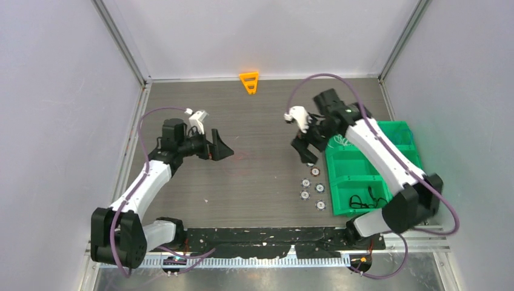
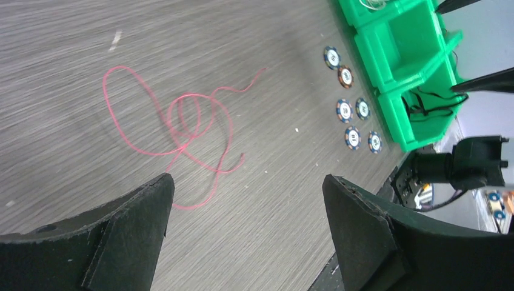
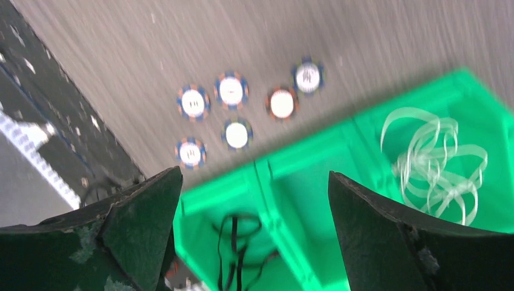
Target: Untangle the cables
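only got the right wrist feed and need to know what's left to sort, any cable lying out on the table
observer: yes, one red cable lies in loose loops on the table, left of the chips.
operator: is the left claw on it
observer: no, the left claw is open, nothing between its fingers.
operator: anything at the back of the table
observer: an orange triangular piece sits by the back edge.
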Robot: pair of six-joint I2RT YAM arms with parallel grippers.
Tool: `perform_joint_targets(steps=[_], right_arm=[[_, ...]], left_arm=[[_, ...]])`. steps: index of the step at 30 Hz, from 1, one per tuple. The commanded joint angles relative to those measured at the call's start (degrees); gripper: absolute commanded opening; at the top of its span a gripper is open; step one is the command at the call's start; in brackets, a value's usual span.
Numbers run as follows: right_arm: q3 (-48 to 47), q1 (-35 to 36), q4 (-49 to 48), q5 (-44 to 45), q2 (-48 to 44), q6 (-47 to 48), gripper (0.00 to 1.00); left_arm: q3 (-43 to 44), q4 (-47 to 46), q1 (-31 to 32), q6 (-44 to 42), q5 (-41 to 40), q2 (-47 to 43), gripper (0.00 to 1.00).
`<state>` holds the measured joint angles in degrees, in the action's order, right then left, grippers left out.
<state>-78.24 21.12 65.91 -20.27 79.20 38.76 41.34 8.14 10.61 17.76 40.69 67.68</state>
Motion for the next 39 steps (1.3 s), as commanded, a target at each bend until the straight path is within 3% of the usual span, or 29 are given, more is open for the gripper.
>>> perform_joint_targets(steps=[1, 7, 14, 19, 26, 32, 34, 38, 39], right_arm=[[-7.1, 10.1, -17.4, 0.0, 10.2, -14.4, 0.96], [-17.9, 20.4, -22.5, 4.6, 25.8, -25.8, 0.95], [-24.5, 27.4, -28.2, 8.6, 38.0, -25.7, 0.95], [-33.5, 29.7, -24.9, 8.0, 46.4, -24.8, 0.95], [-34.4, 30.9, -25.4, 14.5, 51.9, -24.7, 0.98], [-31.0, 30.9, -24.9, 16.4, 52.5, -24.3, 0.76], [-30.1, 30.9, -24.3, 16.9, 52.2, -23.8, 0.59], [-27.1, 29.6, -22.9, 17.4, 48.6, -21.8, 0.09], [-26.5, 28.6, -22.7, 17.3, 46.2, -21.4, 0.07]], left_arm=[[1.7, 7.7, -5.4, -2.9, 0.0, -3.8, 0.95], [1.6, 12.0, -10.3, -5.4, -2.0, -5.9, 0.95], [-1.0, 9.6, -16.3, -1.7, 2.5, -6.2, 0.92], [-1.1, 8.9, -18.8, -1.6, 2.9, -6.2, 0.91], [-0.5, 7.0, -21.3, -0.5, 3.0, -5.6, 0.90], [-0.5, 5.0, -21.7, 0.4, 3.6, -4.8, 0.88], [-0.5, 4.5, -21.7, 0.6, 3.8, -4.4, 0.87], [-0.1, 3.4, -21.7, 0.3, 3.9, -4.1, 0.84], [0.0, 3.1, -21.6, 0.2, 3.9, -3.9, 0.83]])
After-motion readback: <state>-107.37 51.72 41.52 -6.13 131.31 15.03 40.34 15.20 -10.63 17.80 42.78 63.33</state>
